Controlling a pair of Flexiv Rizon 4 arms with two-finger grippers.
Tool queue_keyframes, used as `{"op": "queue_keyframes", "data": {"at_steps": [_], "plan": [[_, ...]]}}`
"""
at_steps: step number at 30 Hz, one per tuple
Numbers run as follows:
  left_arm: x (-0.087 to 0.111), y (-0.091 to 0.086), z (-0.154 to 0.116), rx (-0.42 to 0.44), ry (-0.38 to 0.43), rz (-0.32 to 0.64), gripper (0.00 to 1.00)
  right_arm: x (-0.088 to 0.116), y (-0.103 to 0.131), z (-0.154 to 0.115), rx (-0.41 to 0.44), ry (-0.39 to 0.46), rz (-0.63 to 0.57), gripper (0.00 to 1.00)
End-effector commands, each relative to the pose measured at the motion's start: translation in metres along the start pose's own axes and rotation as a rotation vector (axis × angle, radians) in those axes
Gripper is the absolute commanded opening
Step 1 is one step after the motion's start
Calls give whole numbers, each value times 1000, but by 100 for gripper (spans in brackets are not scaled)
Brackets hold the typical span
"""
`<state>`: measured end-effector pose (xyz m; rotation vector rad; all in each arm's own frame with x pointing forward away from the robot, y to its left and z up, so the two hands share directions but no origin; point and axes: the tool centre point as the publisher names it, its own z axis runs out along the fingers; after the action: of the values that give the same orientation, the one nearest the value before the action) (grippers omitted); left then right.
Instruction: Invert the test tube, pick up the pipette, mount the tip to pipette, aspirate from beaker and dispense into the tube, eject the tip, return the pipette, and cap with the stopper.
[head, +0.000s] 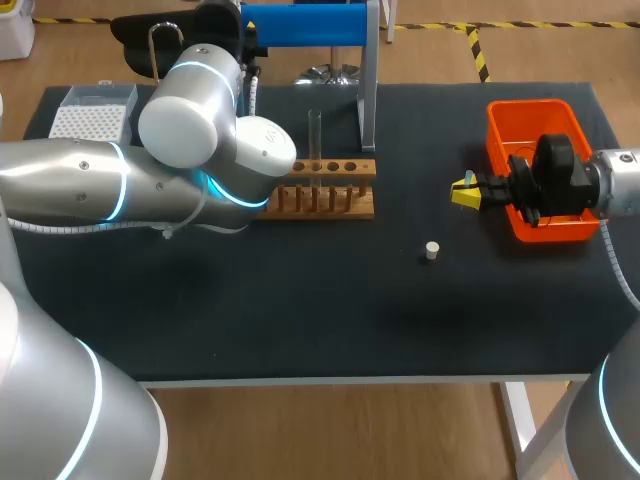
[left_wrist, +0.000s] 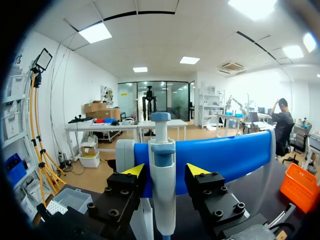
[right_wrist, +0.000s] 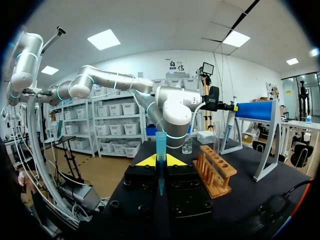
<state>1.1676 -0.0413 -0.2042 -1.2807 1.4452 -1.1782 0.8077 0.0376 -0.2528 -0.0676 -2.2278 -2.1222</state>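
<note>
Left gripper (left_wrist: 165, 172): stands open, one yellow-tipped finger to each side of the white and blue pipette (left_wrist: 162, 200), with a gap showing on at least one side. Grips nothing. Pipette: hangs upright against the blue horizontal bar of the stand (left_wrist: 225, 155) at the far edge of the black table (head: 300, 310).

Right gripper (right_wrist: 160, 161): closed narrow on a translucent blue pipette tip (right_wrist: 160, 145), pinched from both sides and held upright, wide end up. Sits level above the table, just beside the orange plastic bin (head: 520, 120), fingers towards the middle.

Wooden test tube rack (head: 325, 195): stands near the stand's foot and carries one clear glass test tube (head: 314, 135), upright in a hole, open end up, with other holes bare. White box of pipette tips (head: 93, 118): at the far left corner, grid top showing. Small glass beaker (right_wrist: 187, 146): beyond the rack, beside the left arm's elbow; contents too small to tell. Orange bin: contents hidden under the right wrist.

Small white stopper (head: 431, 250): alone on the table, between rack and right gripper, touching neither.
</note>
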Motion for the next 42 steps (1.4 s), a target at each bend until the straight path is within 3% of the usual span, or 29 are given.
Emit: {"op": "queue_keyframes", "data": {"at_steps": [1, 23, 42], "plan": [[0, 2, 5, 10, 3, 0, 47, 1, 0, 0, 1, -1, -1, 0], [1, 2, 9, 24, 11, 2, 52, 1, 0, 0, 1, -1, -1, 0], [-1, 2, 8, 21, -8, -2, 47, 1, 0, 0, 1, -1, -1, 0]]}}
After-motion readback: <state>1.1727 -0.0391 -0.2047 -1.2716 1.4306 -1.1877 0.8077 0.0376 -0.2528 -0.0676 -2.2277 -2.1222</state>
